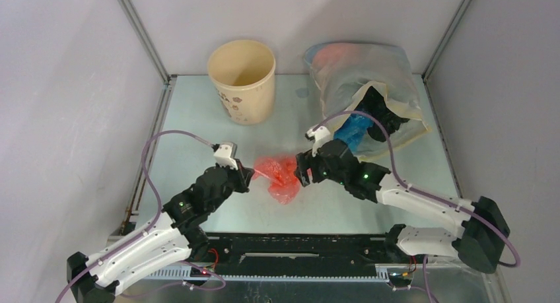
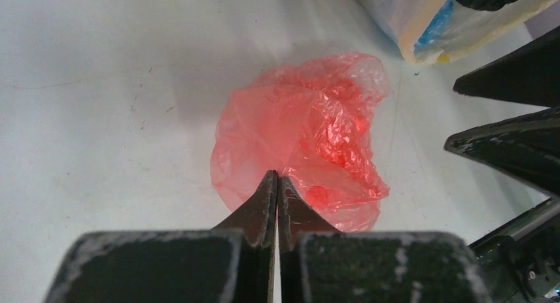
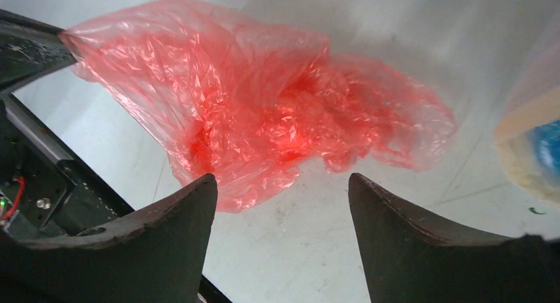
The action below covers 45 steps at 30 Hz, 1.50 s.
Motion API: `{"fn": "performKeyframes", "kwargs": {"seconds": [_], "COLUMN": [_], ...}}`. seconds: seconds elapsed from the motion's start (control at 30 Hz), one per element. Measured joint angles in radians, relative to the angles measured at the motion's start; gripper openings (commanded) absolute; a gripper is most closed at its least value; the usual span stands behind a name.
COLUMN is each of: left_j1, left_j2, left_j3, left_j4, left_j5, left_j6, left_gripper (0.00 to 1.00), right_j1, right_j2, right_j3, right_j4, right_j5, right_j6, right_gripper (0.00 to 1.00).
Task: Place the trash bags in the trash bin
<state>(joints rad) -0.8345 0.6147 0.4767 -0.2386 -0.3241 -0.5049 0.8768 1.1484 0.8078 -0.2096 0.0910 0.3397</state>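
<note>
Two arms meet over a crumpled red trash bag [image 1: 280, 177] [image 2: 310, 144] [image 3: 264, 105], which lies on the pale table [image 1: 198, 125] at the centre of the overhead view. The left jaws are pressed fully together and pinch a corner of the red film. In the right wrist view that corner is drawn taut up to the dark tip at the upper left of the frame.

The right jaws stand wide apart just right of the bag and have hold of nothing. One tip shows in front of the bag's lower edge and the other over bare table; whether either touches the film I cannot tell.

The trash bin [image 1: 242, 78] stands upright at the upper middle of the overhead view, its mouth facing up, well apart from the red bag. At the upper right lies a clear plastic sack [image 1: 370, 68], with a blue bag [image 1: 353, 131] and a black bag [image 1: 386, 111] showing at its mouth.
</note>
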Motion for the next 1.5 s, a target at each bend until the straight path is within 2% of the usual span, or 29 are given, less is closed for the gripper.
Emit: {"fn": "performKeyframes", "kwargs": {"seconds": [0.07, 0.1, 0.33, 0.4, 0.47, 0.53, 0.83, 0.9, 0.93, 1.07, 1.27, 1.5], "left_j1": [0.0, 0.0, 0.0, 0.0, 0.0, 0.0, 0.002, 0.01, 0.017, 0.05, 0.133, 0.185], "left_j2": [-0.008, -0.01, -0.014, -0.018, -0.017, -0.013, 0.036, 0.035, 0.035, 0.032, -0.023, -0.152], "left_j3": [-0.014, -0.019, -0.087, -0.114, -0.129, -0.135, -0.151, -0.171, -0.179, -0.199, -0.238, -0.26], "left_j4": [-0.004, -0.008, -0.021, -0.019, -0.018, -0.014, 0.024, 0.037, 0.038, 0.042, 0.05, 0.05], "left_j5": [-0.006, -0.014, -0.095, -0.102, -0.111, -0.117, -0.147, -0.149, -0.149, -0.149, -0.14, -0.137], "left_j6": [-0.002, -0.002, -0.004, -0.003, -0.002, -0.002, -0.005, -0.011, -0.013, -0.035, -0.096, -0.138], "left_gripper": [0.0, 0.0, 0.0, 0.0, 0.0, 0.0, 0.0, 0.0, 0.0, 0.0, 0.0, 0.0], "right_j1": [0.036, 0.04, -0.011, -0.04, -0.089, -0.143, -0.258, -0.272, -0.278, -0.283, -0.26, -0.238], "right_j2": [0.043, 0.063, 0.153, 0.171, 0.185, 0.201, 0.34, 0.373, 0.386, 0.424, 0.356, -0.002], "right_j3": [0.0, -0.001, -0.005, -0.005, -0.005, -0.005, -0.005, -0.005, -0.005, 0.004, 0.011, 0.02], "right_j4": [0.006, 0.004, -0.009, -0.01, -0.01, -0.004, 0.079, 0.11, 0.124, 0.165, 0.122, -0.008], "right_j5": [0.026, 0.04, 0.158, 0.172, 0.171, 0.16, 0.01, -0.024, -0.037, -0.088, -0.061, 0.025], "right_j6": [0.005, 0.012, 0.124, 0.153, 0.182, 0.201, 0.245, 0.257, 0.26, 0.273, 0.27, 0.233], "right_gripper": [0.6, 0.59, 0.6, 0.64, 0.72, 0.76, 0.67, 0.6, 0.52, 0.01, 0.0, 0.0]}}
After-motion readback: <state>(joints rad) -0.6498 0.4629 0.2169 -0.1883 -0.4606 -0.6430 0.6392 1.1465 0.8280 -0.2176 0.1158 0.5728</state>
